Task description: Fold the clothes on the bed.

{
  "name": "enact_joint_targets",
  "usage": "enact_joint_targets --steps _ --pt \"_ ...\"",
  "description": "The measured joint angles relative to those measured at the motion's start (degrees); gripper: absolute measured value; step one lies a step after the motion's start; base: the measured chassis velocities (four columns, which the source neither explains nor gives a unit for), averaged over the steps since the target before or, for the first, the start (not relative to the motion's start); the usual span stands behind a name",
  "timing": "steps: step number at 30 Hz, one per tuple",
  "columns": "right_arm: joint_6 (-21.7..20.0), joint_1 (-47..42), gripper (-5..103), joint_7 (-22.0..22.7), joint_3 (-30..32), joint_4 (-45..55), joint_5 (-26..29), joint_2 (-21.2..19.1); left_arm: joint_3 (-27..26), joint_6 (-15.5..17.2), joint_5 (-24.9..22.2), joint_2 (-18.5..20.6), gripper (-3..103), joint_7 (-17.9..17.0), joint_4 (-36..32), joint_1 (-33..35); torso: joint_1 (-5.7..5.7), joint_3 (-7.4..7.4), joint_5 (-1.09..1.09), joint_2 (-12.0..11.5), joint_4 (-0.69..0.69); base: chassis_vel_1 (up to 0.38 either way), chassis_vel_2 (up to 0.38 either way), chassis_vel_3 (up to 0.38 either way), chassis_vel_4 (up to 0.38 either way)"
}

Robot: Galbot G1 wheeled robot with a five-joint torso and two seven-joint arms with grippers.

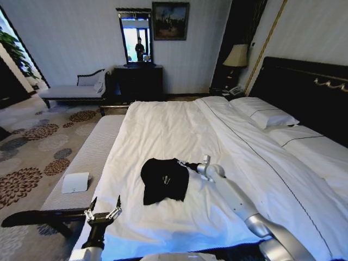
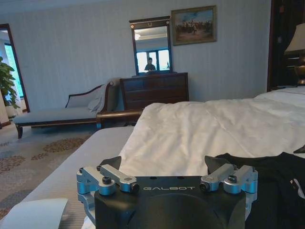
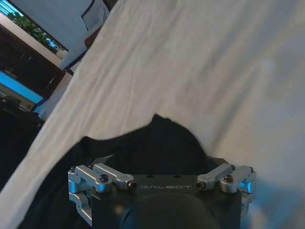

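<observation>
Bare white duvet on the bed (image 1: pixel 179 125) surrounds the black T-shirt (image 1: pixel 163 180) on all sides. My right arm (image 1: pixel 234 196) lies across its right edge; the grey bench (image 1: pixel 87 157) flanks my left.

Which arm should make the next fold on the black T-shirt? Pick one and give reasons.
Right, probably. The right gripper is already at the crumpled black fabric T-shirt's edge on the large white-sheeted bed. The left gripper hangs open at the bed's near corner, apart from it.

Dim, bluish room; wrist views soft.
</observation>
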Motion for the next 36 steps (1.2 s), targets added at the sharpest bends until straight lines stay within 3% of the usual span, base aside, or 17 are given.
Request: enact_joint_targets --steps 6,15,18,19,21,26,30,31,33,36 --pt "0.89 0.56 103 -0.90 1.17 -2.33 -2.05 0.74 0.15 -0.02 0.11 -0.47 95 0.00 0.01 -0.04 0.00 0.00 0.00 0.00 -0.01 0.000 0.000 0.000 0.000" --pt "1.89 1.14 97 -1.85 1.27 -3.62 -5.01 -1.09 1.15 -0.16 0.53 -0.83 98 0.00 0.57 -0.41 0.00 0.00 0.00 0.00 -0.02 0.000 0.000 0.000 0.000" --pt "1.85 0.80 90 -2.04 1.09 -3.32 -5.08 -1.21 1.23 -0.18 0.56 -0.84 98 0.01 0.62 -0.44 0.00 0.00 0.00 0.00 -0.02 0.000 0.000 0.000 0.000" --pt "1.62 0.46 79 -2.10 1.04 -2.71 -4.91 -0.96 1.22 -0.20 0.57 -0.85 98 0.02 0.64 -0.45 0.00 0.00 0.00 0.00 -0.02 0.000 0.000 0.000 0.000" --pt "1.57 0.40 79 -2.11 0.99 -2.61 -4.89 -0.90 1.21 -0.20 0.57 -0.85 98 0.02 0.65 -0.45 0.00 0.00 0.00 0.00 -0.01 0.000 0.000 0.000 0.000" --pt "1.36 0.05 57 -2.15 0.12 -2.13 -4.87 -0.75 1.17 -0.24 0.58 -0.92 101 0.03 0.65 -0.47 0.00 0.00 0.00 0.00 -0.01 0.000 0.000 0.000 0.000" --pt "1.35 -0.05 46 -2.17 -0.51 -1.94 -4.87 -1.33 1.17 -0.29 0.57 -0.98 95 0.06 0.64 -0.41 0.00 0.00 0.00 0.00 -0.01 0.000 0.000 0.000 0.000" --pt "1.35 -0.11 35 -2.27 -0.78 -1.83 -4.91 -1.74 1.12 -0.36 0.55 -0.98 97 0.07 0.64 -0.37 0.00 0.00 0.00 0.00 -0.02 0.000 0.000 0.000 0.000" --pt "1.35 -0.13 35 -2.28 -0.83 -1.79 -4.95 -1.80 1.11 -0.39 0.54 -0.97 97 0.07 0.65 -0.37 0.00 0.00 0.00 0.00 -0.02 0.000 0.000 0.000 0.000" --pt "1.35 -0.16 19 -2.28 -0.87 -1.49 -4.99 -1.74 1.22 -0.41 0.49 -0.82 98 0.08 0.74 -0.53 0.00 0.00 0.00 0.00 -0.01 0.000 0.000 0.000 0.000"
